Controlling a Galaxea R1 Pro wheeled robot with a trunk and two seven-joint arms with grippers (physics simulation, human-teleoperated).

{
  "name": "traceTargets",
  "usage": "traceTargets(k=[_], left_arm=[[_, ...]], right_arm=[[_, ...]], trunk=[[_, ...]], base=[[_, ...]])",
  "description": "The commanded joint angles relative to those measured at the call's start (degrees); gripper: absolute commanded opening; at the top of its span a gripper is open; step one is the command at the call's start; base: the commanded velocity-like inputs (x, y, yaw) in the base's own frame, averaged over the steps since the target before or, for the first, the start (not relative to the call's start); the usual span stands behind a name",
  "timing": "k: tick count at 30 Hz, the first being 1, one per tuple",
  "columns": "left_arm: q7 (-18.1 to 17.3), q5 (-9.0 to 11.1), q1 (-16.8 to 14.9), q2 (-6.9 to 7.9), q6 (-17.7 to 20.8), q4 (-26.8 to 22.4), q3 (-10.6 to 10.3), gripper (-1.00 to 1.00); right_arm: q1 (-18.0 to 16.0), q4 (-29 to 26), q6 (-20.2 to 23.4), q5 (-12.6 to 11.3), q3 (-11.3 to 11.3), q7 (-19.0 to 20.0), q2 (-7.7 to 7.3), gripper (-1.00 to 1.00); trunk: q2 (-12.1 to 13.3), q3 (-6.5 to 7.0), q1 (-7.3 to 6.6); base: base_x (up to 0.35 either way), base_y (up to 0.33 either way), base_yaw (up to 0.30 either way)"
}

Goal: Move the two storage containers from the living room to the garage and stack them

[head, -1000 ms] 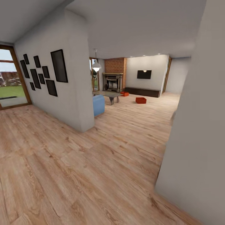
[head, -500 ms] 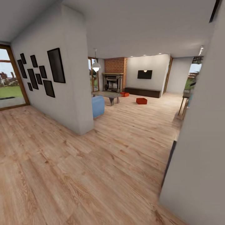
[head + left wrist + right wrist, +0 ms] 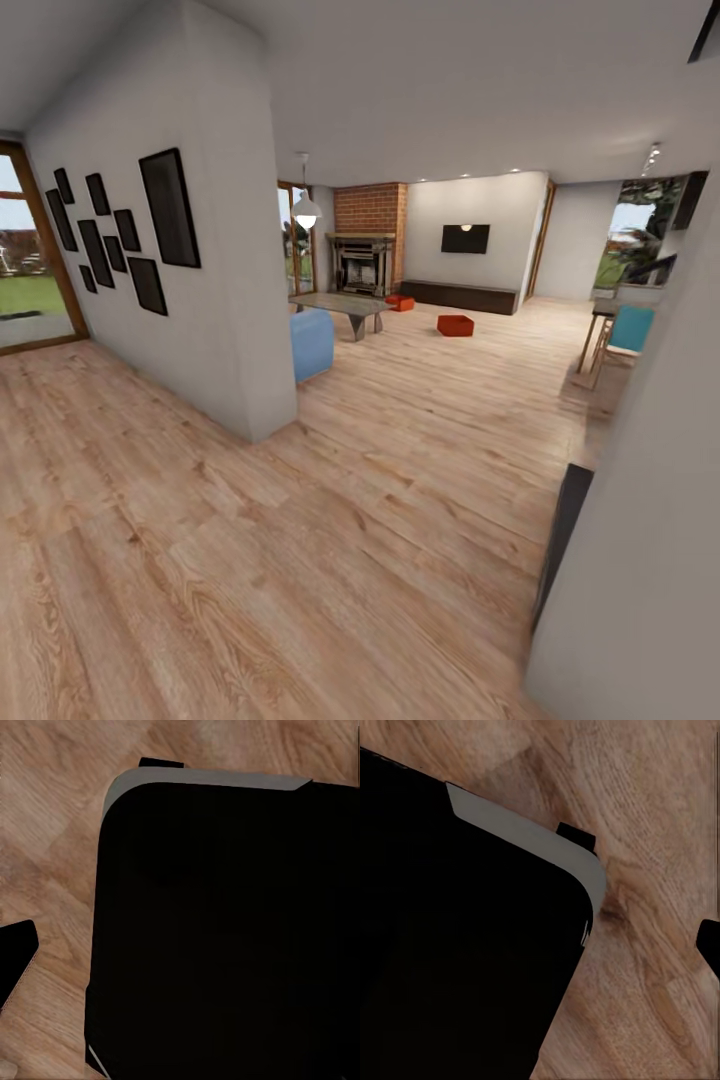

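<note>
Two orange-red storage containers sit far ahead on the living room's light wood plank floor (image 3: 400,480). One container (image 3: 455,325) lies in the open in front of the long dark low cabinet (image 3: 460,294). The other container (image 3: 400,302) is farther back, near the brick fireplace (image 3: 364,262). Both wrist views look down on my black base (image 3: 225,930) (image 3: 457,945) over the wood planks.
A white partition wall (image 3: 200,270) with black picture frames stands at the left, a blue sofa end (image 3: 312,342) and a low table (image 3: 342,303) behind it. A pale wall edge (image 3: 640,560) is close at the right. Beyond it stand a table and blue chair (image 3: 628,330).
The camera has moved forward and to the right. The near right wall covers less of the picture, uncovering the blue chair, table and a window. The containers lie where they were.
</note>
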Motion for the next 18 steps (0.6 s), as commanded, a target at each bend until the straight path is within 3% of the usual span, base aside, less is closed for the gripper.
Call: traceTargets(k=[1, 18], left_arm=[[0.0, 0.4, 0.0, -0.02, -0.1, 0.0, 0.3, 1.0], [0.0, 0.4, 0.0, -0.02, -0.1, 0.0, 0.3, 1.0]], right_arm=[[-0.1, 0.2, -0.3, -0.6, 0.4, 0.3, 0.02, 1.0], [-0.1, 0.2, -0.3, -0.6, 0.4, 0.3, 0.03, 1.0]], trunk=[[0.0, -0.05, 0.03], [0.0, -0.05, 0.03]], base=[[0.323, 0.0, 0.0], [0.323, 0.0, 0.0]])
